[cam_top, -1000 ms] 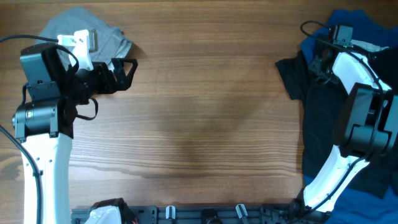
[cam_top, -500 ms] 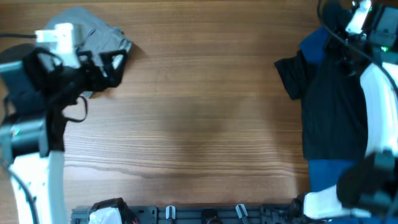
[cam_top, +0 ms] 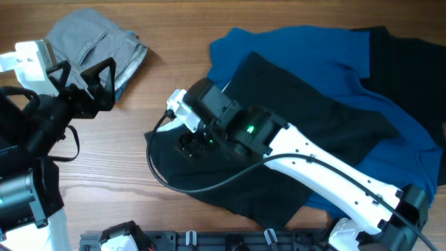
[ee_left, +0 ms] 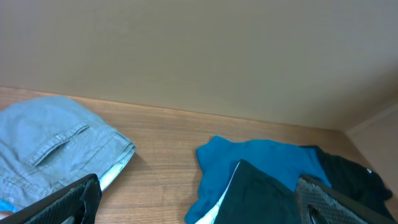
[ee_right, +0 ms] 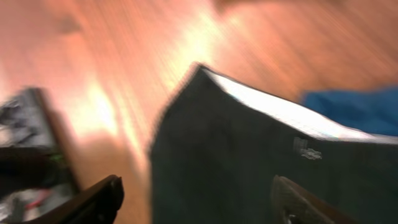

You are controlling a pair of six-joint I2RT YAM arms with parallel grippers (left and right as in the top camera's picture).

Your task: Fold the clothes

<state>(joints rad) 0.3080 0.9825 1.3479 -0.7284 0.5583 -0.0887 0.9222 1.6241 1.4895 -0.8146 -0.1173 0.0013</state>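
Observation:
The black shirt [cam_top: 313, 111] lies spread over the middle and right of the table, on top of the royal-blue garment [cam_top: 293, 49]. My right gripper [cam_top: 191, 144] hangs well above the shirt's left edge. In the blurred right wrist view it [ee_right: 196, 202] is open, with black shirt [ee_right: 249, 162] under the fingers. The folded grey trousers [cam_top: 97, 38] lie at the far left. My left gripper [cam_top: 97, 78] is open and empty just in front of them. The left wrist view shows the trousers [ee_left: 43, 143], the blue garment [ee_left: 261, 158] and the black shirt [ee_left: 261, 196].
Bare wooden table [cam_top: 174, 63] lies between the trousers and the spread garments. More dark fabric [cam_top: 408, 56] lies at the far right over the blue garment. A black rail with clips [cam_top: 230, 240] runs along the front edge. A beige wall [ee_left: 199, 56] stands behind the table.
My right arm swept from the far right to the table's middle, and the black shirt and blue garment came with it and now lie spread there. My left arm shifted left.

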